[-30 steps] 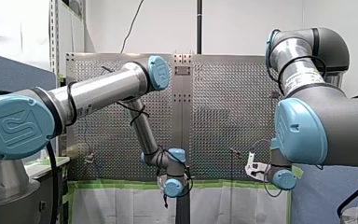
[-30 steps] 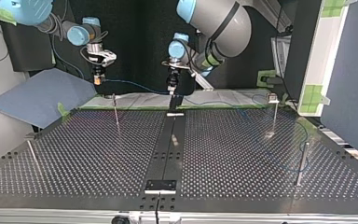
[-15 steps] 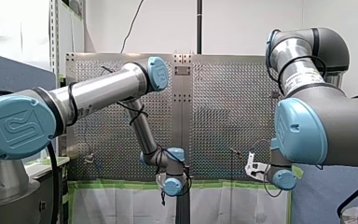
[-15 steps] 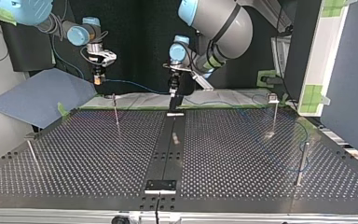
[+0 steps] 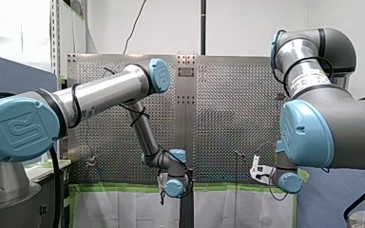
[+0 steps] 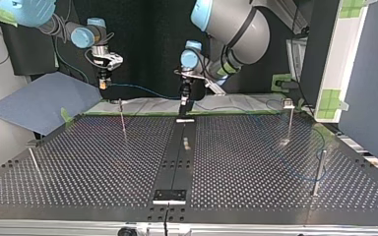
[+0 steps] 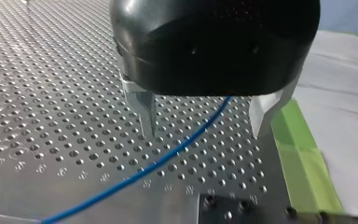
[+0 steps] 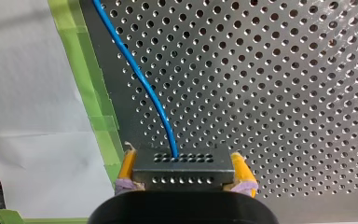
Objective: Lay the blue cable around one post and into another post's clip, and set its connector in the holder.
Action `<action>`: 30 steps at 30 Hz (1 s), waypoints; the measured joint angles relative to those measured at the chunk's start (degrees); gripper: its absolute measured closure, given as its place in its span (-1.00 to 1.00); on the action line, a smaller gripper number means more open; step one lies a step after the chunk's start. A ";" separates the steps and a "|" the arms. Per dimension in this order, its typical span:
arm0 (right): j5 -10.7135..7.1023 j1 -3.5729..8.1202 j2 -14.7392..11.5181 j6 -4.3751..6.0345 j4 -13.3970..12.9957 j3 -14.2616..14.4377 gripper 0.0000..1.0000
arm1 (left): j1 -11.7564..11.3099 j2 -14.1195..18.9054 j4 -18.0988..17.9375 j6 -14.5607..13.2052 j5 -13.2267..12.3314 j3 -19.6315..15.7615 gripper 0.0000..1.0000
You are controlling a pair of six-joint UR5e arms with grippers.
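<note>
In the front view my left arm (image 5: 104, 92) comes in from the left, folds at the elbow and drops its wrist low over the near edge of the table (image 5: 228, 118), close to the middle. My right arm (image 5: 323, 128) stands at the right with its wrist low beside that same edge.

In the top view my left end effector (image 6: 183, 100) points straight down above the far end of the table's dark centre strip (image 6: 177, 157). My right end effector (image 6: 103, 82) hangs off the table's far edge, above and behind a thin post (image 6: 122, 120). The blue cable (image 6: 138, 88) runs from it in a sagging line toward my left end effector.

In the left wrist view the metal fingers (image 7: 145, 112) stand wide apart, gripping nothing. The cable passes between them over the perforated surface, clear of both. Green tape (image 7: 303, 158) borders the table beside them.

In the right wrist view the yellow pads (image 8: 127, 168) are closed on both ends of the dark connector (image 8: 182, 173). The cable leaves its front face and curves ahead along the table's taped edge
</note>
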State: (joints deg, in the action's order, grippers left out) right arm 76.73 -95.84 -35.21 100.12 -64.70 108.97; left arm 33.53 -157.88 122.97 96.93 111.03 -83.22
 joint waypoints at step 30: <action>0.09 0.04 0.00 0.00 0.00 0.01 1.00 | -0.10 0.00 -0.39 -3.66 1.24 -0.03 -0.29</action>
State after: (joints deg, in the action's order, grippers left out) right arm 76.82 -95.80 -35.21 100.12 -64.70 108.98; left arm 33.43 -157.88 122.58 93.27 112.28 -83.26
